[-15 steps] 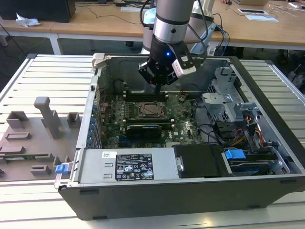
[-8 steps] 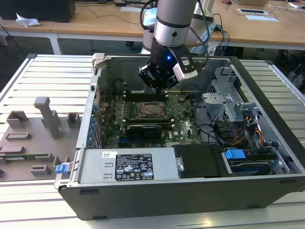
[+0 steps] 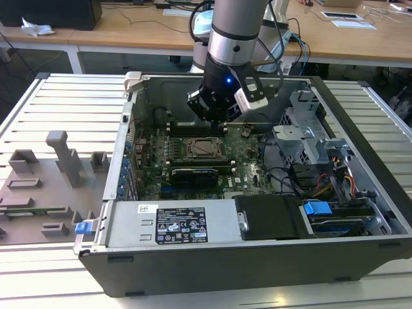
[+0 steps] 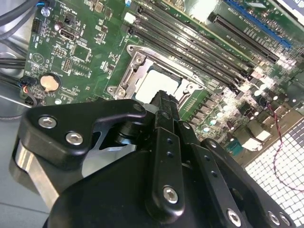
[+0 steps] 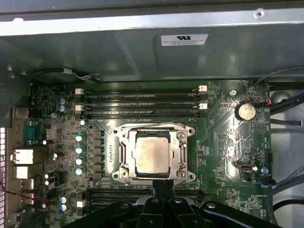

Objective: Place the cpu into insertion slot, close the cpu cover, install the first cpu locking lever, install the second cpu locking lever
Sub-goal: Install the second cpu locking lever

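An open computer case (image 3: 257, 244) lies on the slatted worktop (image 3: 58, 103), its green circuit board (image 5: 223, 142) exposed. The cpu cover (image 5: 124, 156) lies closed over the insertion slot (image 5: 190, 130), framing the cpu (image 5: 152, 154). The gripper (image 5: 162, 187) hovers just beside the slot, its fingers (image 4: 164, 107) pressed together, grasping nothing.

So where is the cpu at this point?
The cpu sits in the insertion slot on the green board, framed by the closed cpu cover; in the first wrist view the gripper hovers at the socket's edge.
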Tool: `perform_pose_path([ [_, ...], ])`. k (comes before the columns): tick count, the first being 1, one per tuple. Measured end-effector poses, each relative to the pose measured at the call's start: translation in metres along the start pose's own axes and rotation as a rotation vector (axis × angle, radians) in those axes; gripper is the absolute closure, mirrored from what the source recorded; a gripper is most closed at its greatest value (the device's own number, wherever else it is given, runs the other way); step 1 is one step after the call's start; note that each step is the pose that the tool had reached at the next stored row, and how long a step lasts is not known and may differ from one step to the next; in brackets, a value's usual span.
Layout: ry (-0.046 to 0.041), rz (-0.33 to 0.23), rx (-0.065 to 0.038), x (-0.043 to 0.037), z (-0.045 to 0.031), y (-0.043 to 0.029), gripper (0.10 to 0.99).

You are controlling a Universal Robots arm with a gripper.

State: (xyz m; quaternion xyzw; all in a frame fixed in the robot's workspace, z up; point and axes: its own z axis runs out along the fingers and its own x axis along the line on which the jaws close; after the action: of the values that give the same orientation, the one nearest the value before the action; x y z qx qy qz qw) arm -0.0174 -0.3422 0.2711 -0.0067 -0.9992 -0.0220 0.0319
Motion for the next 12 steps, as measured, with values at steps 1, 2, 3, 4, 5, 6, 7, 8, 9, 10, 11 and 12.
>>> perform_pose_path([
  [1,0.0000,0.000,0.000,0.0000,0.0000,-0.0006,0.980],
  [2,0.0000,0.000,0.000,0.0000,0.0000,-0.0014,0.980],
  [3,-0.0001,0.000,0.000,0.0000,-0.0001,-0.0023,0.980],
  [4,0.0000,0.000,0.000,0.0000,-0.0001,-0.0029,0.980],
  [5,0.0000,0.000,0.000,-0.0001,-0.0001,-0.0034,0.980],
  [6,0.0000,0.000,0.000,-0.0001,-0.0002,-0.0040,0.980],
  [7,0.0000,0.000,0.000,0.0000,-0.0002,-0.0048,0.980],
  [8,0.0000,0.000,0.000,-0.0001,-0.0002,-0.0054,0.980],
  [9,0.0000,0.000,0.000,-0.0001,-0.0002,-0.0060,0.980],
  [10,0.0000,0.000,0.000,-0.0001,-0.0002,-0.0065,0.980],
  [11,0.0000,0.000,0.000,-0.0001,-0.0003,-0.0070,0.980],
  [12,-0.0001,0.000,0.000,-0.0001,-0.0003,-0.0077,0.980],
])
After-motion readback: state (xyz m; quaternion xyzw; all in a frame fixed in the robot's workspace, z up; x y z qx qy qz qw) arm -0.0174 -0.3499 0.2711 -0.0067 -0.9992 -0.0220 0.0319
